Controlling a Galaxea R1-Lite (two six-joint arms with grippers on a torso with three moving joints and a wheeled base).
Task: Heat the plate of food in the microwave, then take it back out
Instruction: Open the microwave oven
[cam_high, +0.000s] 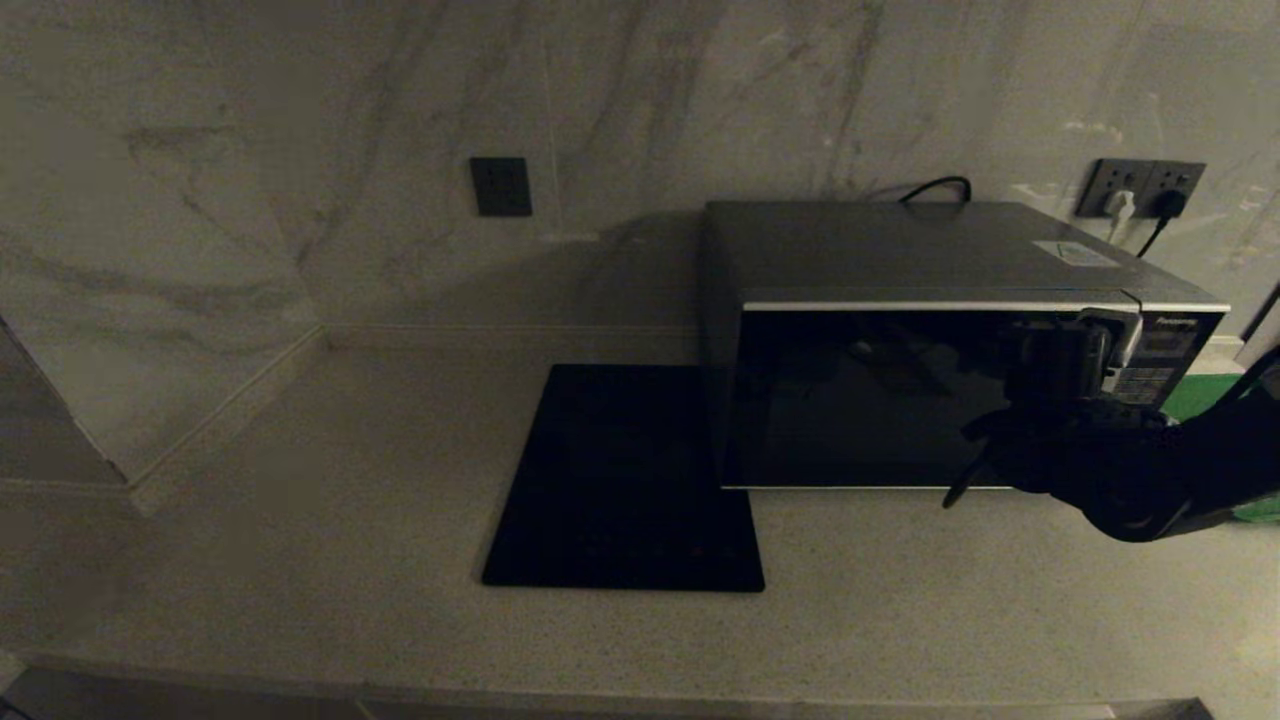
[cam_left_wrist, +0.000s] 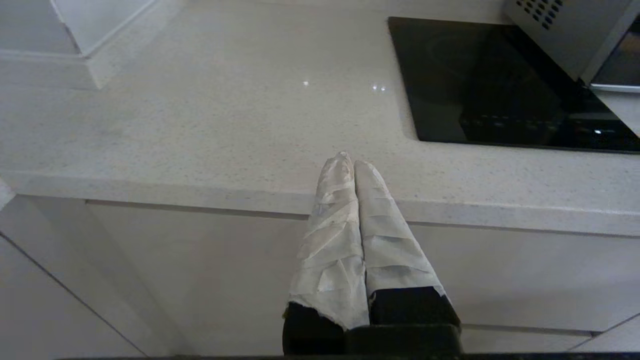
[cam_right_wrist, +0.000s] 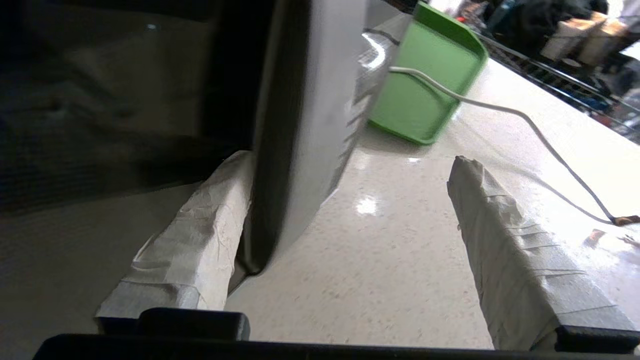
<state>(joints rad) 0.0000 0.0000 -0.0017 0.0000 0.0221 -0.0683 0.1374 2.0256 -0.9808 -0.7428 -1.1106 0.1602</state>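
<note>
The microwave (cam_high: 930, 340), a boxy silver-grey case with a dark glass door (cam_high: 860, 400) and a thin bright trim along its top edge, fills the centre right of the head view on a speckled pale stone counter (cam_high: 350, 520). Its door looks shut in the head view, flush with the front. No plate is visible in any view.

The right gripper (cam_right_wrist: 345, 235) sits at the door's right end, lower right in the head view, its jaws spread wide. In the right wrist view one tape-wrapped finger (cam_right_wrist: 195, 235) lies against the door's curved grey edge, and the other finger (cam_right_wrist: 510, 250) stands well apart over bare counter. A green tray (cam_right_wrist: 425, 85) with rounded corners sits beyond, upper centre there, and a thin white cord (cam_right_wrist: 525, 120) trails across the glossy top.

A flat black square cooktop (cam_high: 625, 480) lies just left of the microwave, touching its base line.

The left gripper (cam_left_wrist: 352, 170) is held level, higher than the counter's front edge, its taped fingers pressed together.
</note>
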